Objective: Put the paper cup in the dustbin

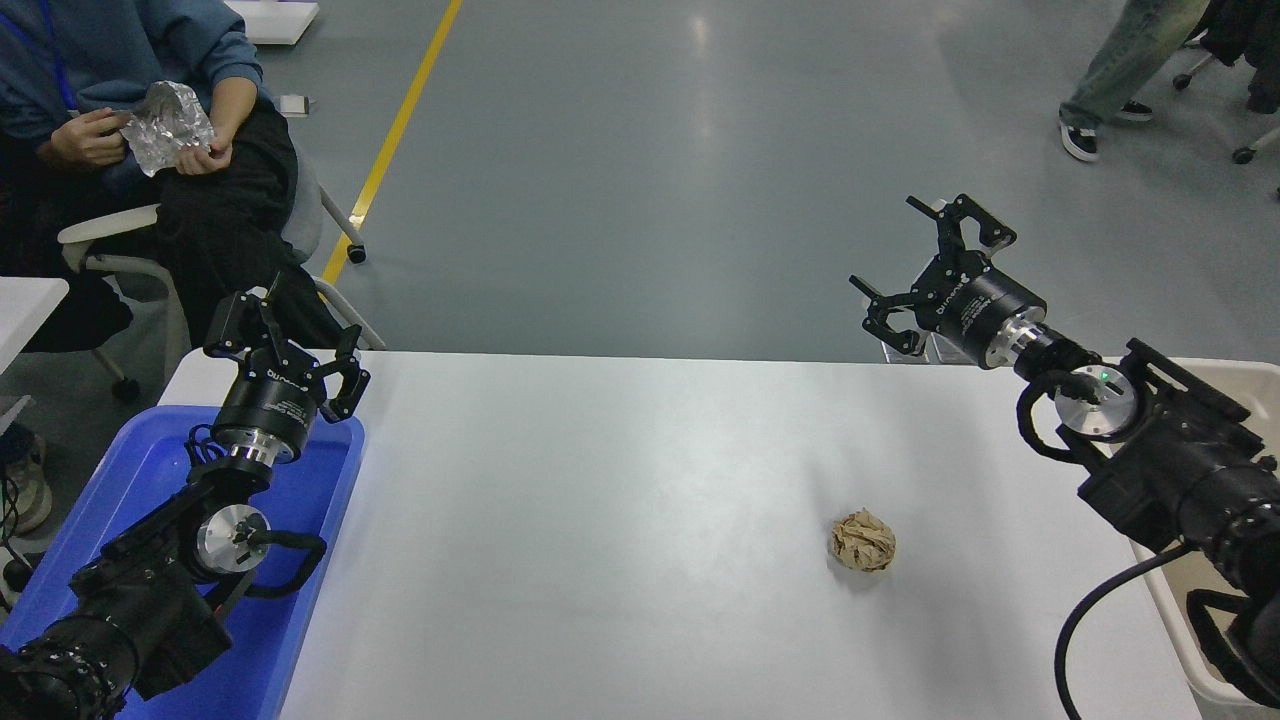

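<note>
Fingers spread wide and holding nothing, the right end effector (918,270) hangs at the frame's upper right above the white bench's (620,500) far edge, the dustbin (1180,640) at the lower right edge, the left end effector (285,335) parked open at the left.
</note>
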Robot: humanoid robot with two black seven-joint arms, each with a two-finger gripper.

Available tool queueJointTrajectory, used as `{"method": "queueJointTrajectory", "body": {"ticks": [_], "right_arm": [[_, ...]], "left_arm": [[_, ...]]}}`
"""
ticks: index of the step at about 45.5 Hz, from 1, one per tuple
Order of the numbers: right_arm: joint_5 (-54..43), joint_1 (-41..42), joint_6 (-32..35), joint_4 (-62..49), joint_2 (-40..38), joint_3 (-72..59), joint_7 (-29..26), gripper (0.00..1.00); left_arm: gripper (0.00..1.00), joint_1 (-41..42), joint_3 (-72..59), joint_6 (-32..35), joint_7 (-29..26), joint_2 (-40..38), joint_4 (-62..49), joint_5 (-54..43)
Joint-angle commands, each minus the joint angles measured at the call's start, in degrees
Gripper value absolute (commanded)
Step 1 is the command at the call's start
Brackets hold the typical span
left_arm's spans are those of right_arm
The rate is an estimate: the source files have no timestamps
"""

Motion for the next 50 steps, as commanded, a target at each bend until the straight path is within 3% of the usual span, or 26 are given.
{"method": "queueJointTrajectory", "body": {"ticks": [1, 16, 50], "right_arm": [[0.1, -1.1, -0.9, -1.6, 5.1, 1.1, 0.5, 0.99], [0.1, -5.2, -0.8, -2.0, 8.1, 11.4, 0.5, 0.99], [0.2, -9.0, -0.8, -3.2, 10.5, 12.0, 3.5, 0.99]], "left_arm": [[1.0, 0.0, 0.0, 0.0, 0.0, 0.0, 0.0, 0.0], [1.0, 0.0, 0.0, 0.0, 0.0, 0.0, 0.0, 0.0], [1.0, 0.0, 0.0, 0.0, 0.0, 0.0, 0.0, 0.0]]}}
